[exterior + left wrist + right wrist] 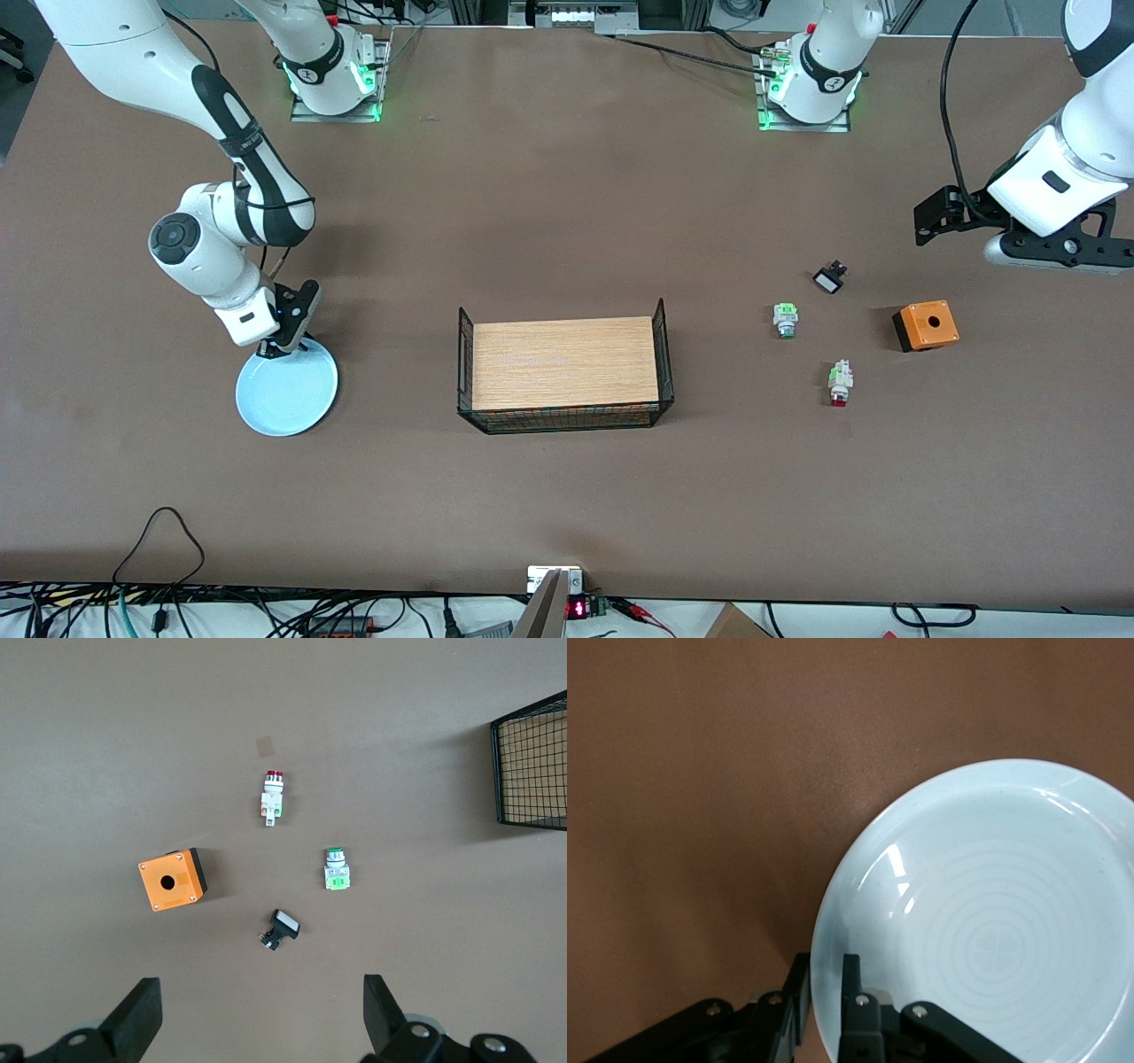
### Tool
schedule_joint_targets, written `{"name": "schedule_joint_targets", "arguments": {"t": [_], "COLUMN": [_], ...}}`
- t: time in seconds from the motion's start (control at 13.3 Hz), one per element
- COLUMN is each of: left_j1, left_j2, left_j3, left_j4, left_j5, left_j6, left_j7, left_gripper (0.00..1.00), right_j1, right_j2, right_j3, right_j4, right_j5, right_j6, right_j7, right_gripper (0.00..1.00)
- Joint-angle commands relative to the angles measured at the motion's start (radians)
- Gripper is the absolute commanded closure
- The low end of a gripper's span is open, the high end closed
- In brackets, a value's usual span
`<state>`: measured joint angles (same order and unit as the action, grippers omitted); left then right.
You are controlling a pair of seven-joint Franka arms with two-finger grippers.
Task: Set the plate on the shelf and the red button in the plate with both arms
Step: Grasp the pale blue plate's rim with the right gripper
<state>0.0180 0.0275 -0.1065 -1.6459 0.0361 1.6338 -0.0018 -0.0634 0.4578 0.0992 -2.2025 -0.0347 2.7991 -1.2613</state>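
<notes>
The pale light-blue plate (288, 394) lies on the table toward the right arm's end; it also shows in the right wrist view (992, 921). My right gripper (282, 346) (826, 966) is at the plate's rim on the side farther from the front camera, closing on it with one finger inside the rim and one outside. The red button (840, 383) (272, 797) lies on its side toward the left arm's end. My left gripper (1059, 252) (261, 1019) is open and empty, up in the air over the table near the left arm's end.
A black wire basket (564, 416) (532, 771) with a wooden floor stands mid-table. Near the red button lie a white switch with a green cap (785, 320) (335, 868), an orange box with a hole (926, 325) (173, 880) and a small black-and-white switch (830, 277) (281, 929).
</notes>
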Motion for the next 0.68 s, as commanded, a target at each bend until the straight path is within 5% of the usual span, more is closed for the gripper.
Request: {"name": "schedule_joint_targets", "arguments": {"t": [0.0,0.6], "left_j1": [0.0,0.002], "left_j2": [0.006,0.008], "left_j3": [0.001,0.001], "left_j4": [0.02,0.02], "left_j5": [-0.018,-0.019], "left_j6": [-0.017,-0.017], "left_j7": [-0.001,-0.001], "left_gripper": [0.0,0.0], "right_j1": [-0.009,-0.009], "right_j2": [-0.008,-0.043], "right_j3": [0.004,0.007], "right_j4": [-0.013,0.017], "right_j5": [-0.008,-0.007], "right_j6": [0.014,0.004], "right_j7": [-0.018,-0.013], "right_gripper": [1.0,1.0]}}
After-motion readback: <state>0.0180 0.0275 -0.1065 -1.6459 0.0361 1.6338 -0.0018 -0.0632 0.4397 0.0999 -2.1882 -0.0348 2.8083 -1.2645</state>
